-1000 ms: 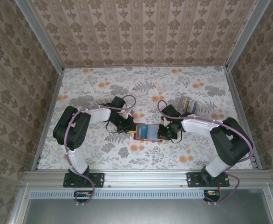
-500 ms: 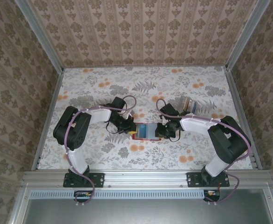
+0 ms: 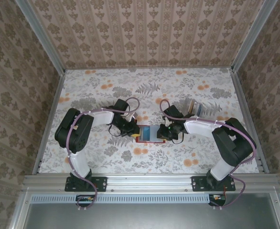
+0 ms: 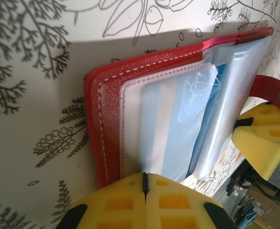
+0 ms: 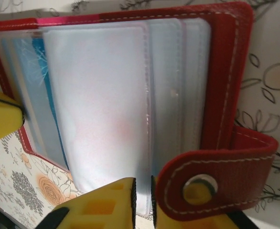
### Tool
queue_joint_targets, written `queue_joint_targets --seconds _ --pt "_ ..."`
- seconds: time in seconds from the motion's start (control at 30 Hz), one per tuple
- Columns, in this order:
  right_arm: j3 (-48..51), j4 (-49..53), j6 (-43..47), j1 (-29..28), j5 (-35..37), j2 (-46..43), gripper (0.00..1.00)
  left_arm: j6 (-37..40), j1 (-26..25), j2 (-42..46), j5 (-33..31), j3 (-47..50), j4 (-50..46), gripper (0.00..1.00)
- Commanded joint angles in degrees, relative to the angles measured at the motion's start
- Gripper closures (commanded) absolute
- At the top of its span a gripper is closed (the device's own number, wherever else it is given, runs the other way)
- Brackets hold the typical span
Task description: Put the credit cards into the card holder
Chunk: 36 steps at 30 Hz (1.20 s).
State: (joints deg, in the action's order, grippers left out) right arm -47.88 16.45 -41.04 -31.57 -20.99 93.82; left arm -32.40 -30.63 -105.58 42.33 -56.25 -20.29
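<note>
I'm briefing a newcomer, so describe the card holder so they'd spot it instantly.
On the floral table, look near the middle, between the left gripper and the right gripper. The card holder lies open there: a small red stitched wallet with cloudy see-through pockets and a snap tab, the one red thing, unlike the pale box farther back.

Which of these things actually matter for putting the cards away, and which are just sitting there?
In the job:
- card holder, red, lying open
- blue card, in one of its pockets
- left hand, closed, and right hand, part open, at its clear pockets

Lying about, as far as I can tell:
- flowered table
- small box farther back on it, contents unclear
</note>
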Motion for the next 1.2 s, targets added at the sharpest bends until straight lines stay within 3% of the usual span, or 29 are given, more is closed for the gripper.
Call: queue_joint_targets --seconds 0.0,0.3,1.17 --pt "-0.80 -1.68 -0.36 -0.46 -1.41 0.64 0.85 -0.31 0.88 -0.28 0.20 1.24 0.39 1.00" --pt "-1.30 -3.24 -0.36 -0.42 -2.50 1.76 0.77 -0.04 1.71 -0.84 0.75 0.56 -0.06 1.00" --pt "-1.47 -12.71 -2.93 -0.02 -8.07 2.14 0.67 -0.69 3.77 0.51 2.17 0.02 -0.20 1.00"
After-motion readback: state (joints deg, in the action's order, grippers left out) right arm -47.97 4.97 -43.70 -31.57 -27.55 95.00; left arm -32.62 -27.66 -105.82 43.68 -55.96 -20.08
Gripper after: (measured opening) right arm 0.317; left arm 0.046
